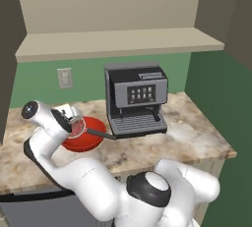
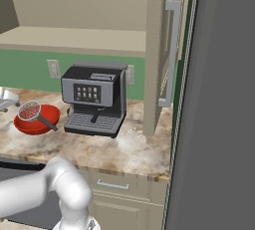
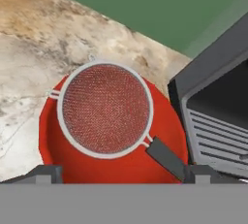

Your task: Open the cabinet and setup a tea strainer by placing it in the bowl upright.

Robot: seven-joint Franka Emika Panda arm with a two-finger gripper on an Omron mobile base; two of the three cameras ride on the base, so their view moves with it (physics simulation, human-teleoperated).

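The tea strainer (image 3: 105,107), a silver-rimmed mesh basket, sits mouth-up in the red bowl (image 3: 53,136), its dark handle (image 3: 167,157) reaching out over the rim toward the coffee machine. My gripper (image 3: 121,172) hovers just above it, open, its fingertips (image 3: 46,173) spread wide on either side and not closed on anything. From the base, the strainer (image 1: 77,127) lies in the bowl (image 1: 88,142) beside my hand (image 1: 69,118). The cabinet (image 1: 118,42) stands open, and one door (image 2: 155,50) with its bar handle (image 2: 172,55) is swung out.
A grey coffee machine (image 1: 136,99) stands right of the bowl on the marble counter (image 1: 197,140). Wall outlets (image 1: 64,78) are on the green backsplash. A tall grey panel (image 2: 219,124) is to the right of the counter.
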